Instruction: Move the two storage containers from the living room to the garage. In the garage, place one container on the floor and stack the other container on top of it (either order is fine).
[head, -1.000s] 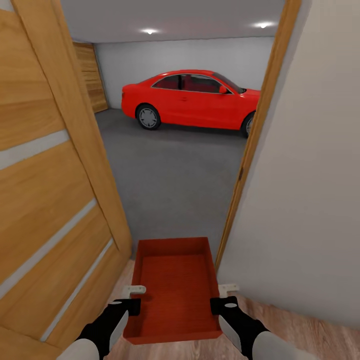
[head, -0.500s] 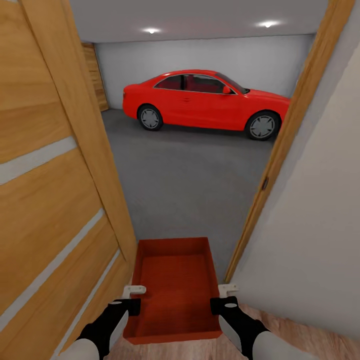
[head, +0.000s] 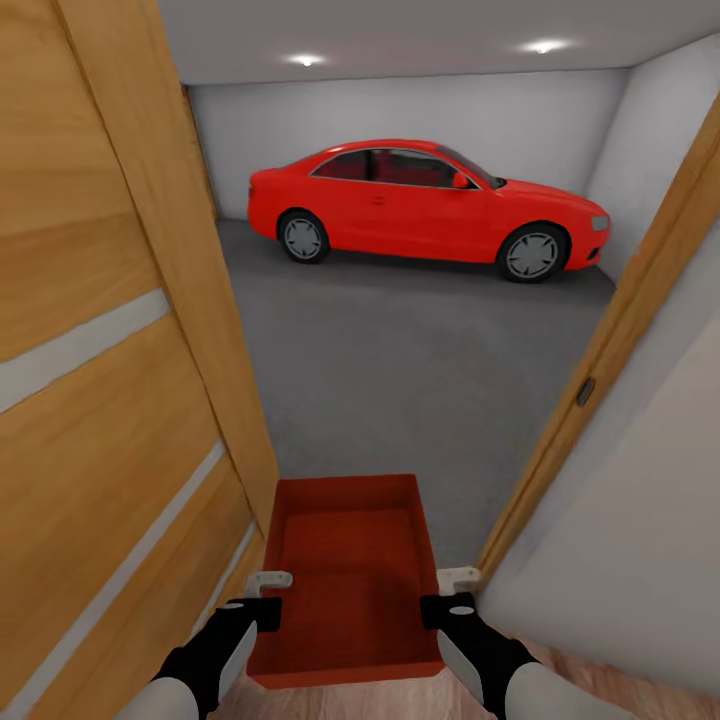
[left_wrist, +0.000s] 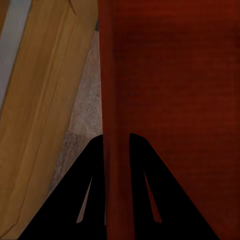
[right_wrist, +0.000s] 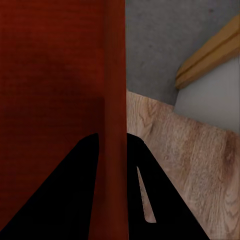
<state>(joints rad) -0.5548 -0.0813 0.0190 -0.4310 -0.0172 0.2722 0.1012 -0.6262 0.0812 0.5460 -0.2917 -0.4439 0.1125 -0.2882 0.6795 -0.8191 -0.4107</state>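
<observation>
Garage concrete floor (head: 400, 360) opens ahead of me through the doorway, grey and speckled, with the red car (head: 420, 205) parked well beyond. Going left to right: the wood-panelled door (head: 110, 380) swung open close outside my left arm, then the left gripper (head: 268, 590), then the orange-red storage container (head: 345, 575), then the right gripper (head: 452, 588), then the door frame (head: 610, 360) and the cream wall (head: 640, 520) on my right. The container sits squarely between the two grippers, its long axis running straight away from me toward the garage, so neither arm is nearer; each holds one long side wall. In the left wrist view the left gripper's fingers (left_wrist: 145, 190) straddle that wall, closed down onto it, and the right wrist view shows the same pinch on the opposite wall (right_wrist: 112, 100). What matters for the drive forward, I judge, is that the container stays centred in the gap, since the door on the left looks tighter than the frame on the right. Compared with a second ago, my view has advanced and swung: the frame has slid rightward, the whole car now shows, and the container keeps its place between the grippers.
</observation>
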